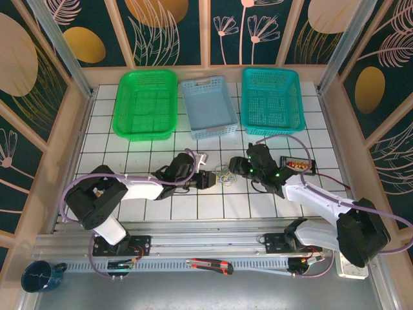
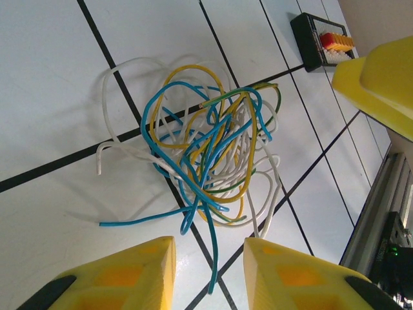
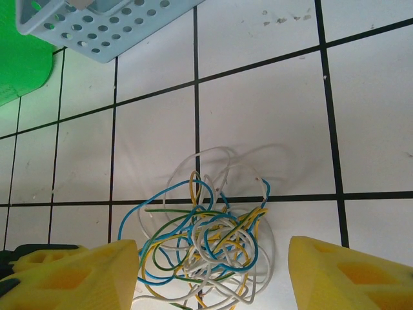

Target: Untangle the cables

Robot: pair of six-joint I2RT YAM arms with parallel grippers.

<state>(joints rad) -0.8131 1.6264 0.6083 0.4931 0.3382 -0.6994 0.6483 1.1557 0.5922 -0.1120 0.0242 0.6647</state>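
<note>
While cables (image 1: 226,175) sit as one knot mid-table, no strand pulled free (whole job left, by look of it). Left gripper (image 1: 210,179) at knot's 9 o'clock, jaws partly spread, empty; right gripper (image 1: 240,166) at 3 o'clock, jaws wide, empty.

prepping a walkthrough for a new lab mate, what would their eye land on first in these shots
First, the small knot of blue, yellow, white and green cables lying in the middle of the white gridded table. The left gripper and right gripper flank it from either side, both open and bright yellow. Along the far edge stand a green basket, a pale blue basket and a teal basket.
</note>
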